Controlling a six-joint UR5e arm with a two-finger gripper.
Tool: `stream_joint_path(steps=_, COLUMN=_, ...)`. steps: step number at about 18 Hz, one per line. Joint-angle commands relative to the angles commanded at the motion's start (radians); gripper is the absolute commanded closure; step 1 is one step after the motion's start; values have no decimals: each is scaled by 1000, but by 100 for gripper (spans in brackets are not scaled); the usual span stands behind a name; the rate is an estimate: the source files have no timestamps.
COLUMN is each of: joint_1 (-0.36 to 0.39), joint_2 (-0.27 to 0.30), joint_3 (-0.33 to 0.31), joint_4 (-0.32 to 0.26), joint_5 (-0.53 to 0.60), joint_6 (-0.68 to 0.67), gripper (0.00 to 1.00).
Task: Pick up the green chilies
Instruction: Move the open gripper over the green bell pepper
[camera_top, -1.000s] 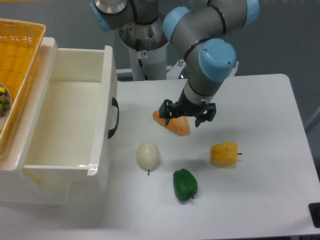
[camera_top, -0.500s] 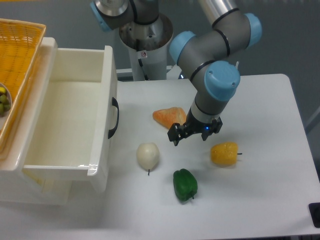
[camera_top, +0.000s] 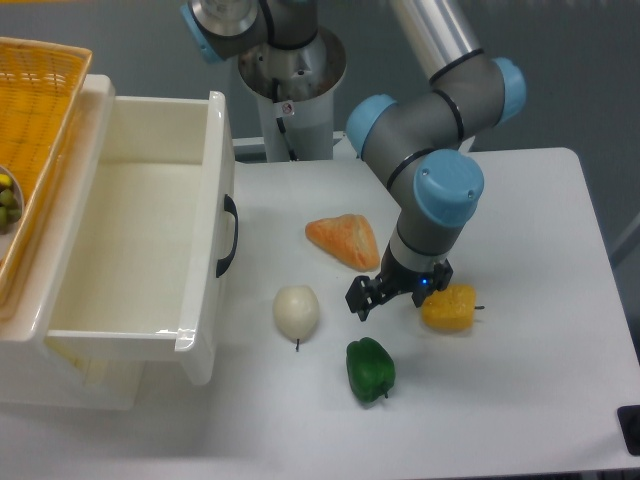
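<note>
Camera view: one green chilies (camera_top: 370, 369) lies on the bench (camera_top: 520, 210), long axis and stem toward the near edge, below the open, empty end effector (camera_top: 398, 298), beside one yellow pepper (camera_top: 449, 307).

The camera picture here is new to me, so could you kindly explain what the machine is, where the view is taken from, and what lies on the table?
This is a single fixed camera looking down at a white table from the front. The grey and blue machine is a jointed robot arm; at its end is a two-finger gripper, open and holding nothing. It hangs just above the green chilies, a glossy pepper-shaped toy it is meant to lift. Beside it lie a yellow pepper, a white onion-like toy and an orange wedge. On the left are an open white drawer and a yellow basket.
</note>
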Motion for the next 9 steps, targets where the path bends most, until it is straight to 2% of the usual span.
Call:
stream_joint_path(steps=4, joint_1=-34, joint_2=-49, joint_3=31, joint_4=12, joint_5=0, joint_6=-29, gripper=0)
stream_joint_path(steps=6, joint_1=-44, joint_2=-60, joint_3=34, joint_4=49, joint_5=2, joint_6=-52, gripper=0)
stream_joint_path(steps=9, joint_1=-58, joint_2=-75, joint_3=32, joint_4=51, joint_5=3, joint_6=-54, gripper=0)
